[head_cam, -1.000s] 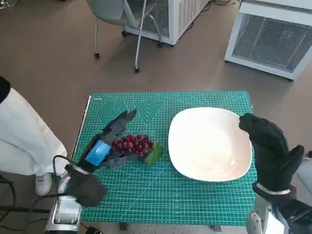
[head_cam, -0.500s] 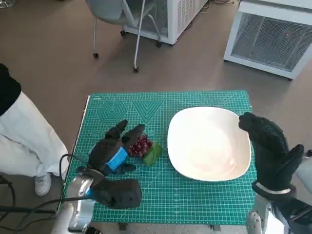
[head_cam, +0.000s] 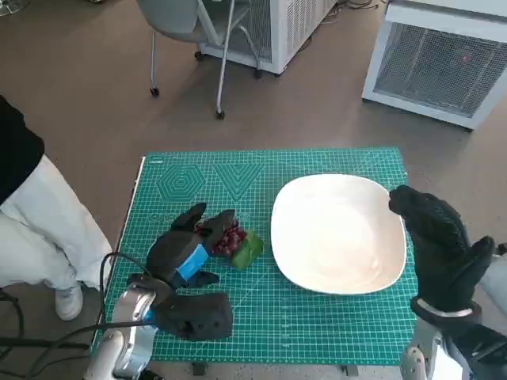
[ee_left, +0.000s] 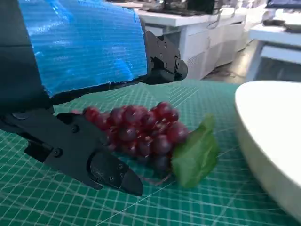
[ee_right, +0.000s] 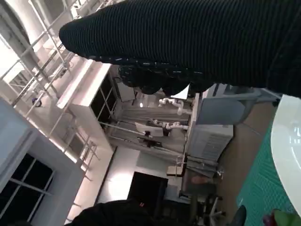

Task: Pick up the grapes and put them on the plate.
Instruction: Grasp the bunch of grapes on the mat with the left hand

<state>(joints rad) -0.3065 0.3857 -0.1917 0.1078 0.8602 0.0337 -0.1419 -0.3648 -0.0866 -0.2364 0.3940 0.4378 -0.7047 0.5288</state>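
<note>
Since a second ago, the left hand (head_cam: 184, 252) has been brought over the grapes (head_cam: 230, 237), fingers spread above them but not yet closed. The bunch is seen on the mat (head_cam: 317, 332), just left of the plate (head_cam: 337, 234), far nearer this hand than the right hand (head_cam: 440, 245), which is held apart, empty.

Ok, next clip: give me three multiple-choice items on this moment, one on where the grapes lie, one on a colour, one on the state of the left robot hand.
1. Where are the grapes?
A. on the plate
B. on the green mat, left of the plate
C. on the floor

2. What colour is the plate?
A. white
B. red
C. blue

3. What is the left robot hand doing?
A. holding the grapes high above the table
B. resting on the plate
C. open above the grapes, fingers not yet around the bunch, which lies on the mat

Answers:
1 B: the head view shows the bunch beside the plate, on the mat.
2 A: the plate is plain white.
3 C: the left wrist view shows the fingers open but not yet around the bunch on the mat.
</note>
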